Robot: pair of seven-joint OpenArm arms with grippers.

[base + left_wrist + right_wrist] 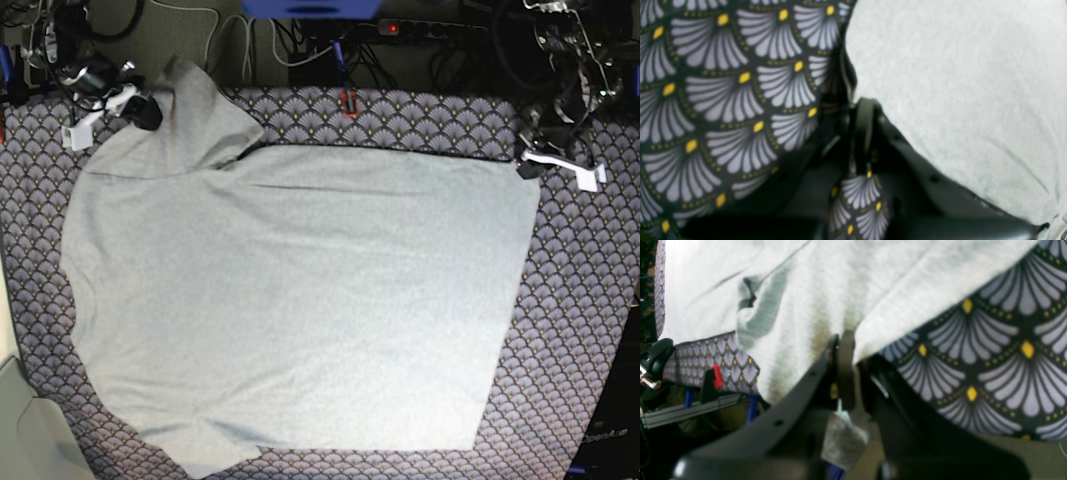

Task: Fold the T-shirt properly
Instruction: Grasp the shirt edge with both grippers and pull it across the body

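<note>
The pale grey T-shirt lies spread flat, plain side up, on the fan-patterned tablecloth. My left gripper sits at the shirt's far right corner. In the left wrist view its fingers are closed at the edge of the grey cloth. My right gripper is at the far left, where a sleeve is bunched up. In the right wrist view that gripper is shut on the fabric, with a small tuft of it sticking out behind the fingers.
The table's back edge runs just behind both grippers, with a red clamp on it. Cables and a power strip lie beyond it. A pale flat object sits at the near left corner.
</note>
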